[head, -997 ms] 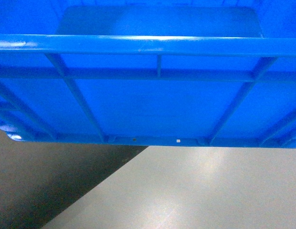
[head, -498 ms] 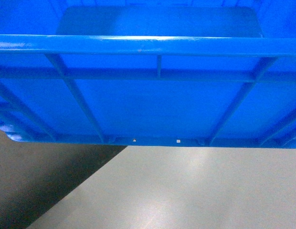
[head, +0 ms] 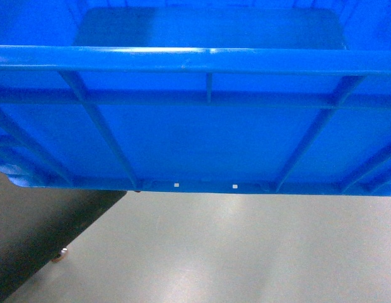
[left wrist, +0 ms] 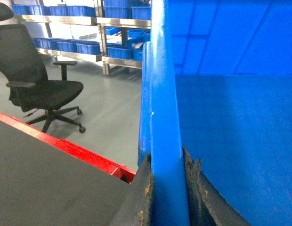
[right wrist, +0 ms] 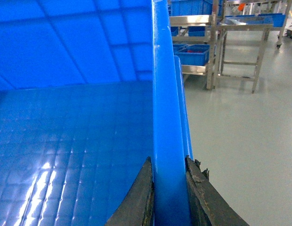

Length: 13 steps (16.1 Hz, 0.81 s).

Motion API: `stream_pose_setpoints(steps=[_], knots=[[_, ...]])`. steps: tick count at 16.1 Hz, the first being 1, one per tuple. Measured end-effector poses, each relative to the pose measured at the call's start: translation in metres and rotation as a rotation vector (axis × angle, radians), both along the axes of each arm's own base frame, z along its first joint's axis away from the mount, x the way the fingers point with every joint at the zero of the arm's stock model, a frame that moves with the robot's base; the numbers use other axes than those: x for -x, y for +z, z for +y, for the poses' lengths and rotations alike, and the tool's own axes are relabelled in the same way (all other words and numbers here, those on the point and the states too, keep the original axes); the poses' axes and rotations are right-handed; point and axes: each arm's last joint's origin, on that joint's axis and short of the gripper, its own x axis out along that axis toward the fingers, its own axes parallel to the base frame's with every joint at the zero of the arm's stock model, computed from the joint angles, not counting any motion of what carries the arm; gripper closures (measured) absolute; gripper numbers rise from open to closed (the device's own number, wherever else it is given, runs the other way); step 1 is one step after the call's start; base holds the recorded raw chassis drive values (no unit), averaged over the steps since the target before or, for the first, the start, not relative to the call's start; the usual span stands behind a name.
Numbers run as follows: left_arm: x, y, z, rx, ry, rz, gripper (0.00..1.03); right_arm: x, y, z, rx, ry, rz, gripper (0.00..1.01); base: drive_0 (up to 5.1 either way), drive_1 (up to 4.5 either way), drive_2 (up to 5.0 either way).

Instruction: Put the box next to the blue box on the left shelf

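The box (head: 202,132), a big open-top blue crate with ribbed walls, fills the upper head view, two pale dots on its base edge, floor below it. My left gripper (left wrist: 167,162) is shut on the box's left rim (left wrist: 162,94), one dark finger (left wrist: 145,193) outside the wall and one inside. My right gripper (right wrist: 168,164) is shut on the right rim (right wrist: 166,84) in the same way. The box's smooth floor (right wrist: 70,141) holds nothing. The left shelf and the blue box on it are out of view.
A dark table with a red edge (left wrist: 85,153) lies close on the left; its corner and a caster (head: 60,253) show low in the head view. A black office chair (left wrist: 42,89) stands beyond it. Steel racks with blue crates (left wrist: 85,46) (right wrist: 193,52) line the back.
In the head view less of the dark table shows under the box, and more grey floor and a caster have come into view. The box keeps its place between both grippers.
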Motion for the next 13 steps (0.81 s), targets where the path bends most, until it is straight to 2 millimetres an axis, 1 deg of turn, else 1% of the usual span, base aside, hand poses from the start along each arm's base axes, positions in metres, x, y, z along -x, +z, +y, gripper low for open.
stream_pose_setpoints(steps=[13], knots=[[0.0000,0.0000,0.0000,0.000,0.000,0.000,0.92,0.0000,0.0000,0.0000,0.000,-0.001,0.000,0.90,-1.5,-1.54,-1.5]])
